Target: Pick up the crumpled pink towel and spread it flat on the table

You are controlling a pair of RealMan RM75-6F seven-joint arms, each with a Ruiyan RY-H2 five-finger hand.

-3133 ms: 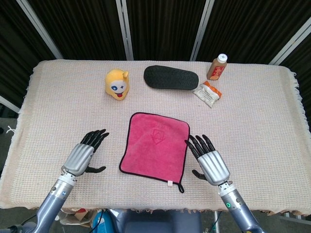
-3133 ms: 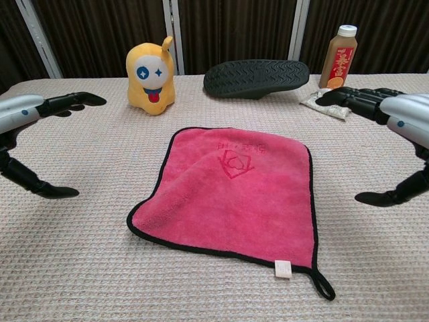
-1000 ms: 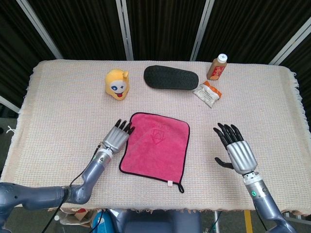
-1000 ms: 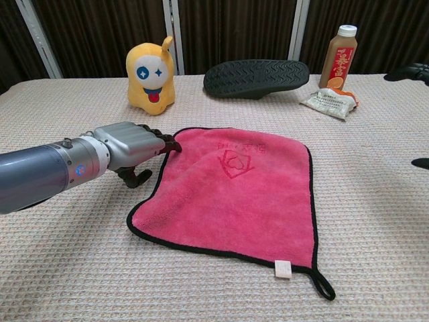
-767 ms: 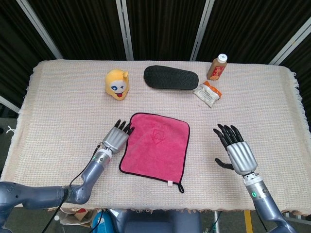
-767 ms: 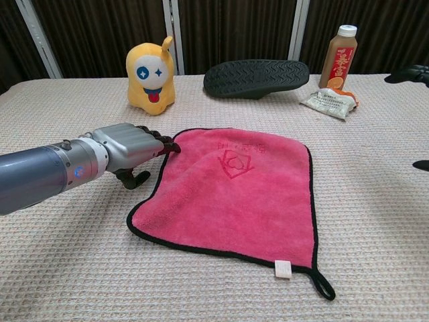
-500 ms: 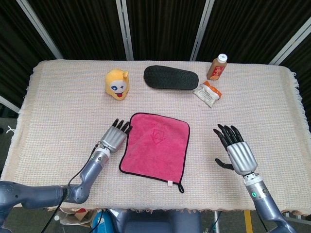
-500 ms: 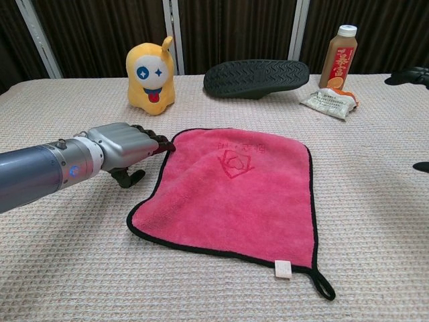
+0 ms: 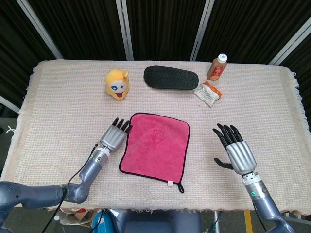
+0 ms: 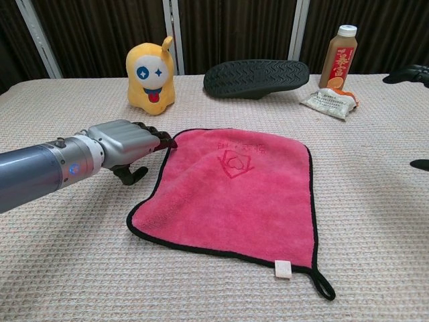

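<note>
From above, the head view took in the whole worktop and both hands at once, while the chest view showed the right one only as dark fingertips cut off at the right edge of the frame. The pink towel lay spread flat at the lower middle of the frame, black-edged, with a small white tag and a loop at its lower right corner; both views made out the emblem stitched near its far edge. The left hand rested low on the worktop just beside the towel's left edge, fingers stretched forward and fairly close together, holding nothing; in the chest view its fingertips sat right at the hem near the far left corner, though I could not tell whether they actually touched the cloth. The right hand stood well apart from the towel at the lower right, fingers spread and empty. Along the top of the frame stood a yellow toy, a black shoe sole, a brown bottle and, just beside it, a small packet whose print was too small to read.
</note>
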